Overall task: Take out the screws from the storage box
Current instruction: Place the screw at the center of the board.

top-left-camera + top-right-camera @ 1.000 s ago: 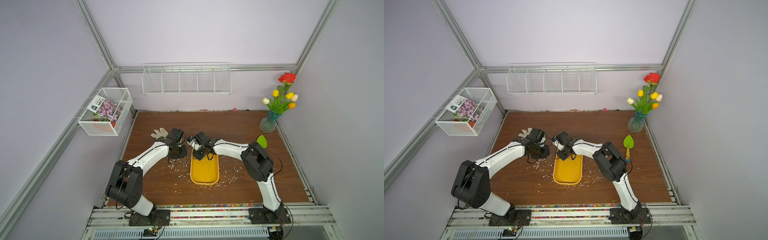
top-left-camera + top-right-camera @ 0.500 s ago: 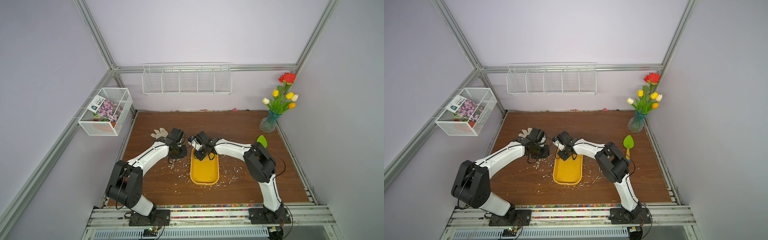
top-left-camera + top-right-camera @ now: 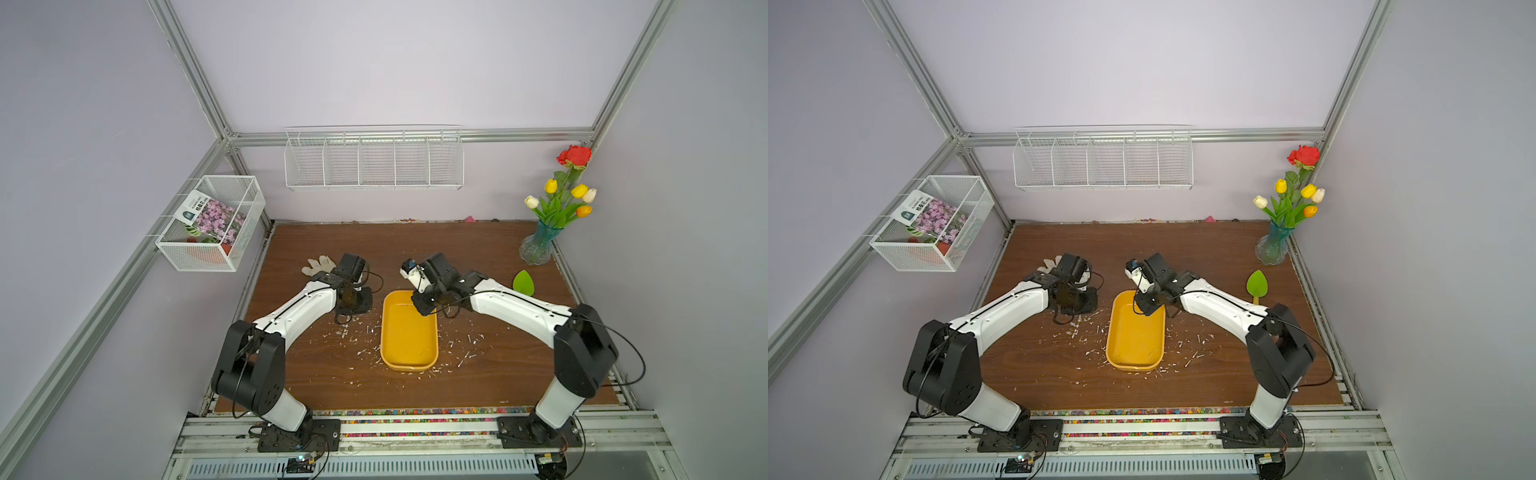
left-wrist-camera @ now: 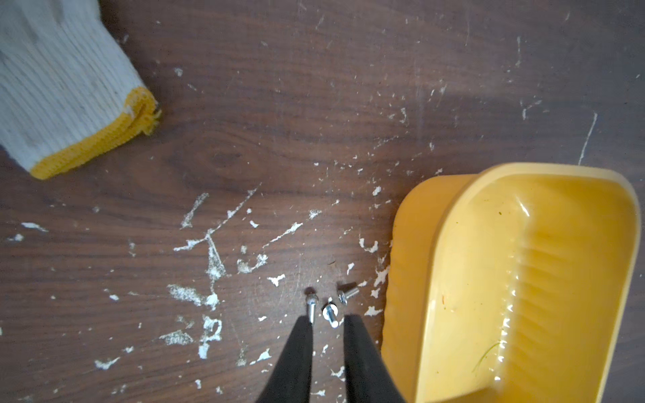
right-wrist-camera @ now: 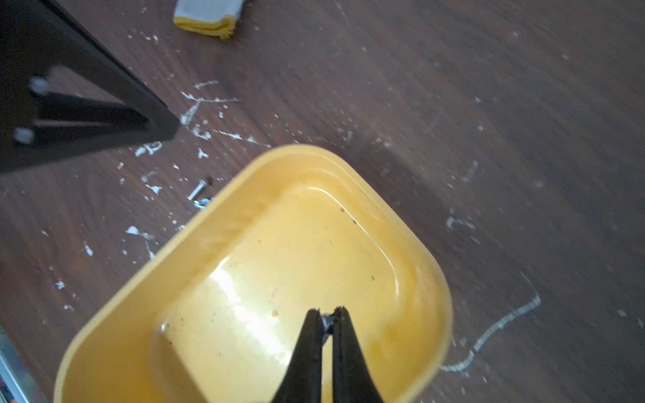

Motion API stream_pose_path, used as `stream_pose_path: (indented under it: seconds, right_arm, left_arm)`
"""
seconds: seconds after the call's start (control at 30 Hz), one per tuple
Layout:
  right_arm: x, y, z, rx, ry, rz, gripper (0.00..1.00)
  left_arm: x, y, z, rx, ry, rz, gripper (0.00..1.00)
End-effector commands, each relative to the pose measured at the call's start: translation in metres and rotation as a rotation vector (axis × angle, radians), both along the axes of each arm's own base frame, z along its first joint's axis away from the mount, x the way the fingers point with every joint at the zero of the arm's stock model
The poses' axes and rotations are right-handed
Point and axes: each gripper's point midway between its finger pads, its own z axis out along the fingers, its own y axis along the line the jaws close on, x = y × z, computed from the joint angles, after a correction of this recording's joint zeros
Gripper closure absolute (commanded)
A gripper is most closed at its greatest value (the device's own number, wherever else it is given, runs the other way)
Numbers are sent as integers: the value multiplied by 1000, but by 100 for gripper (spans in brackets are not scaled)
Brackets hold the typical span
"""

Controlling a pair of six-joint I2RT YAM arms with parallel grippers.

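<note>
Wooden table (image 3: 478, 257), storage box (image 3: 409, 332) lying front-to-back, screws (image 4: 329, 311) beside it

A robotics lab test cell: a booth framed in silver aluminium profile bars (image 3: 199, 89), closed in by plain pale-lilac wall panels (image 3: 395, 62), with a scuffed brown wood-grain board (image 3: 415, 249) as its work surface. A pair of white-and-black robot arms (image 3: 299, 309) is bolted to a slotted metal rail (image 3: 415, 432) along the front edge, cables trailing. A white wire rack (image 3: 374, 166) hangs on the back wall, a glass vase of bright flowers (image 3: 538, 245) stands in a corner
</note>
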Motion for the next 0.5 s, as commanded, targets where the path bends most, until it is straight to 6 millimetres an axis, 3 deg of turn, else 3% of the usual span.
stream_pose_path:
  seconds: [0.0, 0.1, 0.23, 0.37, 0.47]
  right_arm:
    - [-14, -39, -7, -22, 46, -105, 94]
    - [-20, -64, -17, -43, 55, -180, 94]
    - [-24, -82, -35, -26, 104, -261, 93]
    - [-21, -92, -53, -17, 131, -307, 94]
    - [-20, -91, -55, -20, 132, -299, 92]
  left_arm:
    - [10, -1, 6, 2, -21, -11, 78]
    - [14, 1, 8, -6, -27, -2, 78]
    - [23, 4, 15, -10, -46, 8, 78]
    - [32, 7, 24, -8, -73, 17, 78]
    - [34, 6, 23, -7, -70, 16, 78]
